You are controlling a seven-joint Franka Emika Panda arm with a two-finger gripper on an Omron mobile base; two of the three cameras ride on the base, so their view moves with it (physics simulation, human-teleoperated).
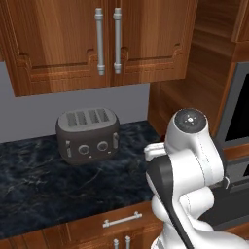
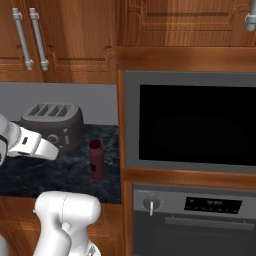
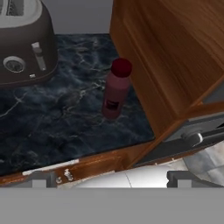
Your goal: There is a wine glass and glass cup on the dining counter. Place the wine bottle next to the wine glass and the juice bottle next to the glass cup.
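- Far left on the dark marbled counter stands the toaster. Its four top slots look dark, and I cannot tell whether anything sits in them.
- Above it hang wooden wall cabinets with two upright steel handles. Their doors are shut, so their contents are hidden.
- Below the counter edge runs a wooden drawer front with a steel pull, also shut.
- My white arm rises on the near side of the counter, in the lower right of the left base view.
- In my hand view, my claw hovers over the near edge of the counter. The two finger tips stand well apart, wide open, and nothing is between them.
- Ahead of me, to the right of the toaster, the juice bottle stands upright on the counter, red cap on, with a small dark label low on its side. It is just beside the tall wooden side panel on its right, and apart from the toaster.
- Right of that panel sits a built-in oven with a black window, door shut.
- Beneath it is a steel control strip with a knob and a dark display.
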